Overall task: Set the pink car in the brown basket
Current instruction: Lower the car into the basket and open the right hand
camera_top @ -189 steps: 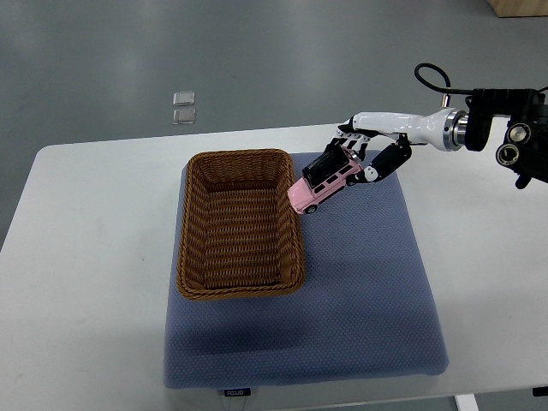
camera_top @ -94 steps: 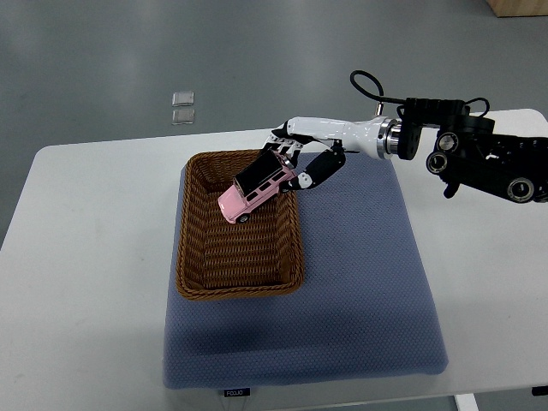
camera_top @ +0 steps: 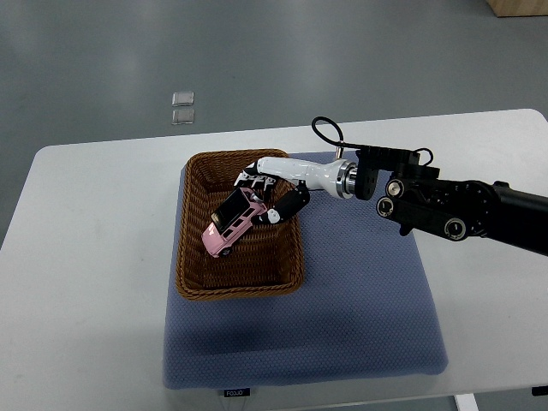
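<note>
The pink car [camera_top: 227,226], pink with a dark roof and windows, hangs tilted over the inside of the brown wicker basket [camera_top: 193,274]. My right hand [camera_top: 261,195] comes in from the right and is shut on the car's upper end, fingers curled around its roof and rear. The car's lower end points down towards the basket floor at the left. I cannot tell whether the car touches the floor. The left arm does not show.
The basket stands on a blue-grey mat [camera_top: 360,317] laid over a white table [camera_top: 86,300]. My right forearm [camera_top: 445,205] stretches across the mat's upper right. Two small clear squares [camera_top: 182,106] lie on the grey floor beyond the table.
My right hand has carried the pink car leftward, from beside the basket's right rim to over its inside, and lowered it. The arm has reached further in.
</note>
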`<control>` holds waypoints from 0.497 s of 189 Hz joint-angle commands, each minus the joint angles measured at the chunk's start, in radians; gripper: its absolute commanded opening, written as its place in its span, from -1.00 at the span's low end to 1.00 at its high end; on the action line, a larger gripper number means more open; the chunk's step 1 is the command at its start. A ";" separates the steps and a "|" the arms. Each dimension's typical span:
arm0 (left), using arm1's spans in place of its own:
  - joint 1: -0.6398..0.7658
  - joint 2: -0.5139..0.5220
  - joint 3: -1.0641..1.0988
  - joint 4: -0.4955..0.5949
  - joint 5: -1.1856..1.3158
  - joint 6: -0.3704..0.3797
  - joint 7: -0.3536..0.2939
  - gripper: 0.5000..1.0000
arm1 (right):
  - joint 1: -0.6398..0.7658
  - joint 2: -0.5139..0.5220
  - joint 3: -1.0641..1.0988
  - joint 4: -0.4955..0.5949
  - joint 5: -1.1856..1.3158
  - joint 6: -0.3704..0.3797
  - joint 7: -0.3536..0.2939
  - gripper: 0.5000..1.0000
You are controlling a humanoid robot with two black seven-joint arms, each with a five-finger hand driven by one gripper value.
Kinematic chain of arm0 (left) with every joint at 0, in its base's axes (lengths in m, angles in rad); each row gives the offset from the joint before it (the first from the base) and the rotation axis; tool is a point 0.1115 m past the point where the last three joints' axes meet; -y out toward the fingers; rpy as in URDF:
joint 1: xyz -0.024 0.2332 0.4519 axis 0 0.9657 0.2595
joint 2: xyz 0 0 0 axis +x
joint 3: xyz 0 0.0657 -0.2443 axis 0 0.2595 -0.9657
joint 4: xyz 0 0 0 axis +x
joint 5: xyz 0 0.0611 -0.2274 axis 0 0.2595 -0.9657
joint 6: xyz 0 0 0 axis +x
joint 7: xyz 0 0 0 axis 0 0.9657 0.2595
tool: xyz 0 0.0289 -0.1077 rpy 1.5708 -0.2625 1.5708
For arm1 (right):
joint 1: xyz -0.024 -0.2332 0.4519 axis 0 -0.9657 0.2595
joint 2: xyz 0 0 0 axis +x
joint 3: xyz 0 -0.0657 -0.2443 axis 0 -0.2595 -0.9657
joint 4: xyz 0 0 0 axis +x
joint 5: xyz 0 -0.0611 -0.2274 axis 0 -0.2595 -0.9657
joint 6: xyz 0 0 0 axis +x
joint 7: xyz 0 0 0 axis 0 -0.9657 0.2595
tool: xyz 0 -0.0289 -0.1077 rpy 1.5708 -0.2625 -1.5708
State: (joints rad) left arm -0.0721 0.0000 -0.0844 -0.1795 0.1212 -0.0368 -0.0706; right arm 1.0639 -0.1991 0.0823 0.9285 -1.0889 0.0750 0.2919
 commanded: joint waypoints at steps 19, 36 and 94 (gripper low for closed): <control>0.000 0.000 0.000 0.000 0.000 0.000 0.000 1.00 | -0.022 0.001 -0.030 -0.016 -0.040 -0.026 0.023 -1.00; 0.000 0.000 0.000 0.000 0.000 0.000 0.000 1.00 | -0.031 0.001 -0.032 -0.017 -0.048 -0.026 0.038 -1.00; 0.000 0.000 0.000 0.003 0.000 0.000 0.000 1.00 | -0.030 0.001 -0.029 -0.019 -0.046 -0.024 0.044 0.59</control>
State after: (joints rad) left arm -0.0721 0.0000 -0.0844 -0.1787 0.1212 -0.0368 -0.0705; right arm 1.0310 -0.1975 0.0530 0.9097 -1.1361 0.0491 0.3352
